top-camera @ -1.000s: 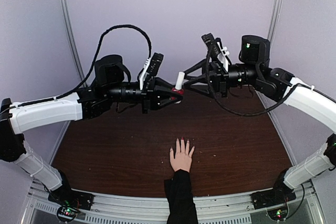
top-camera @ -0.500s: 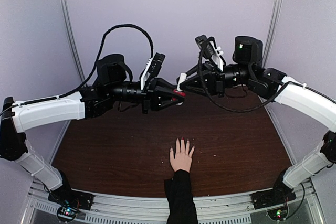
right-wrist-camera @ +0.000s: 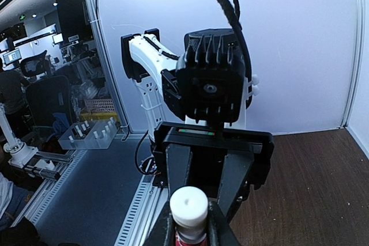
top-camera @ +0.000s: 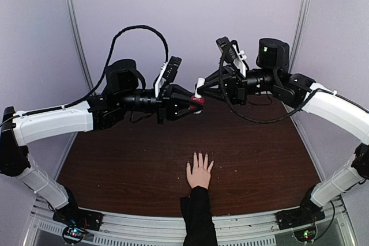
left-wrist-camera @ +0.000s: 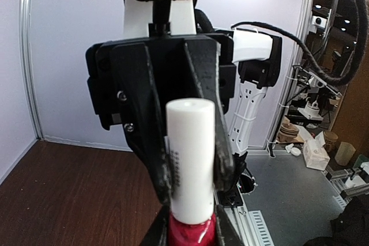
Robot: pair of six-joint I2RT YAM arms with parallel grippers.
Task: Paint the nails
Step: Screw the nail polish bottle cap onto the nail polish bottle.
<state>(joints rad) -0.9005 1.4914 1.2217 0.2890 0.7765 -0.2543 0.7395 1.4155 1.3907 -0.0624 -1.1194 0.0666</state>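
A pale hand (top-camera: 199, 172) with a black sleeve (top-camera: 198, 218) lies flat on the brown table near its front edge. Its nails (top-camera: 200, 155) are too small to judge for colour. My left gripper (top-camera: 196, 102) is shut on a small red bottle (top-camera: 197, 101) and holds it upright, high above the table. In the left wrist view the bottle (left-wrist-camera: 193, 231) sits between my own fingers (left-wrist-camera: 192, 233). My right gripper (top-camera: 200, 89) is shut on the bottle's white cap (top-camera: 198, 87). The cap also shows in both wrist views (left-wrist-camera: 190, 159) (right-wrist-camera: 188, 205).
The brown table (top-camera: 127, 159) is walled by pale panels at the back and sides. A metal rail (top-camera: 150, 229) runs along the front edge by the arm bases. A black cable loops above the left arm, and another hangs below the right arm.
My right arm has moved left toward the bottle and its fingers have closed round the white cap. My left arm and the hand on the table have stayed put.
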